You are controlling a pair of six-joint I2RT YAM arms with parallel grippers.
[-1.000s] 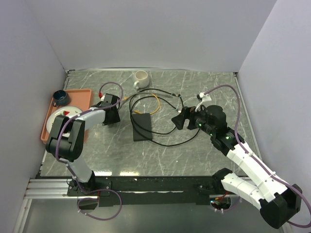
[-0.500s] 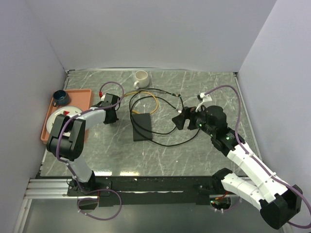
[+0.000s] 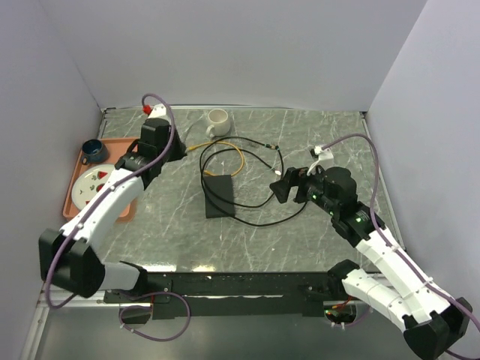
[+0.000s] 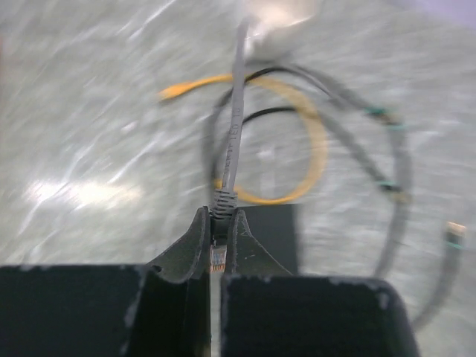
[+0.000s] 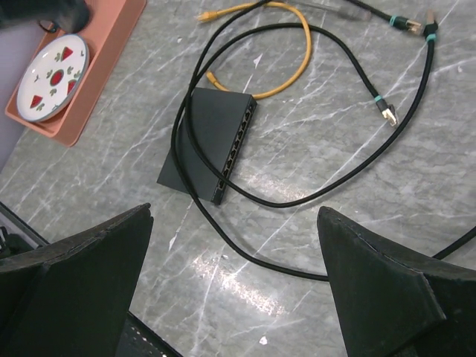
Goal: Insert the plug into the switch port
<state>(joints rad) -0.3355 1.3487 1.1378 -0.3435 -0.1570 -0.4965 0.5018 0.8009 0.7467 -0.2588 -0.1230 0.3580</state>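
Note:
My left gripper [image 4: 216,223] is shut on a clear plug [image 4: 216,257] at the end of a grey cable [image 4: 235,111], which runs away from the jaws over the table. In the top view that gripper [image 3: 177,150] hangs above the table's back left. The flat black box [image 3: 218,196] lies mid-table and also shows just beyond the left jaws [image 4: 271,234]. A row of switch ports [image 5: 236,145] lines its narrow edge in the right wrist view. My right gripper [image 5: 235,216] stands wide open and empty, above the table right of the box [image 3: 279,186].
Black cables [image 3: 259,214] loop over and around the box, and a yellow cable [image 3: 239,159] lies behind it. A white cup [image 3: 218,121] stands at the back. The orange tray [image 3: 76,196] at the left holds a plate [image 3: 96,180] and a blue cup [image 3: 93,150].
The left gripper closed on the grey cable's plug and rose, moving back and slightly right. The right gripper shifted slightly to the right and stayed open.

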